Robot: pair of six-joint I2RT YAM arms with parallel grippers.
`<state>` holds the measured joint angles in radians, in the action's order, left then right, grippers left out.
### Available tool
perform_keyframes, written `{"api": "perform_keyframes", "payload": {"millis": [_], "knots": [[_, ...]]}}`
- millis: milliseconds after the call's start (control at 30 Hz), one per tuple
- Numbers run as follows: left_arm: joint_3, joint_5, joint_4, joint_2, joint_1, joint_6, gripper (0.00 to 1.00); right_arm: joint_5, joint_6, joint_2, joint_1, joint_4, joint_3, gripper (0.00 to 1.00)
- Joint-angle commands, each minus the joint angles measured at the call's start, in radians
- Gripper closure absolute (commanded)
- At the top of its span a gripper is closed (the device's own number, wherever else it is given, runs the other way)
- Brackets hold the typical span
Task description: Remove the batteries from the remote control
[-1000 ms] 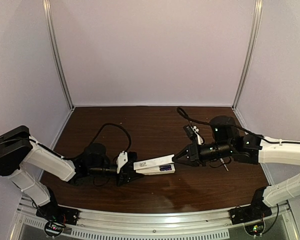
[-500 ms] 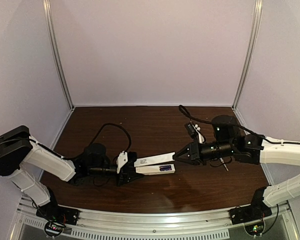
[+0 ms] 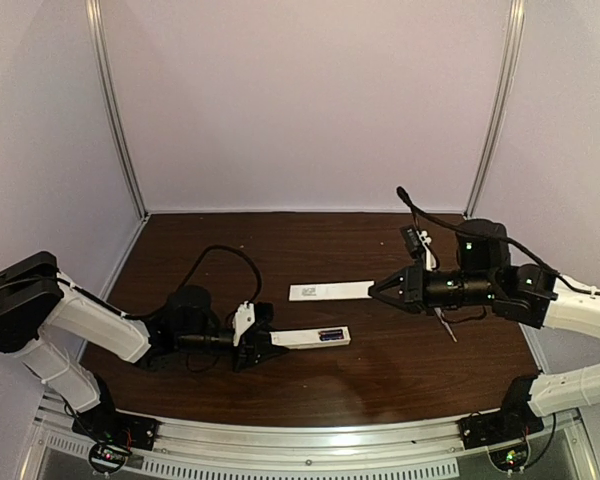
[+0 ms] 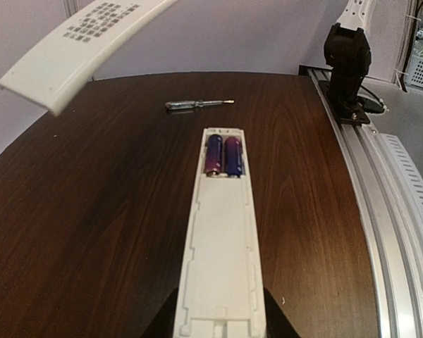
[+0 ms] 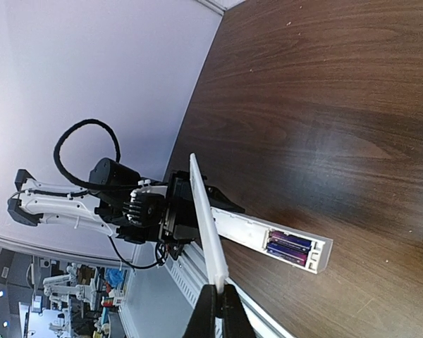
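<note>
From above, the batteries (image 3: 329, 335) are only a dark fleck in the remote control (image 3: 312, 338), too small to count there. The left hand (image 3: 263, 342) hides that remote's near end, and its own wrist view cuts the same end off at the bottom edge. In that view the cover strip (image 4: 84, 42) is blurred, its print unreadable, and it runs off the top. The right hand (image 5: 217, 306) swallows the strip's near end.

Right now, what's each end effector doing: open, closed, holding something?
Left end effector: closed on the remote control, gripping its end.
Right end effector: closed on the white cover strip.
</note>
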<state>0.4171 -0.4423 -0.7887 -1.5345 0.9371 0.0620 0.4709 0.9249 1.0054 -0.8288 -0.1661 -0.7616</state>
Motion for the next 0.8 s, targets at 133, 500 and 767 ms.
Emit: {"api": "perform_keyframes", "payload": {"millis": [133, 500, 767], "knots": [[0.018, -0.006, -0.062, 0.025, 0.005, -0.001, 1.00, -0.211, -0.081, -0.103, 0.044, -0.209, -0.014, 1.00], [0.012, -0.006, -0.068, 0.030, 0.006, -0.002, 1.00, -0.449, -0.169, -0.123, 0.049, -0.414, -0.055, 1.00], [0.013, -0.001, -0.071, 0.028, 0.006, -0.002, 1.00, -0.592, -0.220, -0.079, 0.049, -0.512, -0.084, 1.00]]}}
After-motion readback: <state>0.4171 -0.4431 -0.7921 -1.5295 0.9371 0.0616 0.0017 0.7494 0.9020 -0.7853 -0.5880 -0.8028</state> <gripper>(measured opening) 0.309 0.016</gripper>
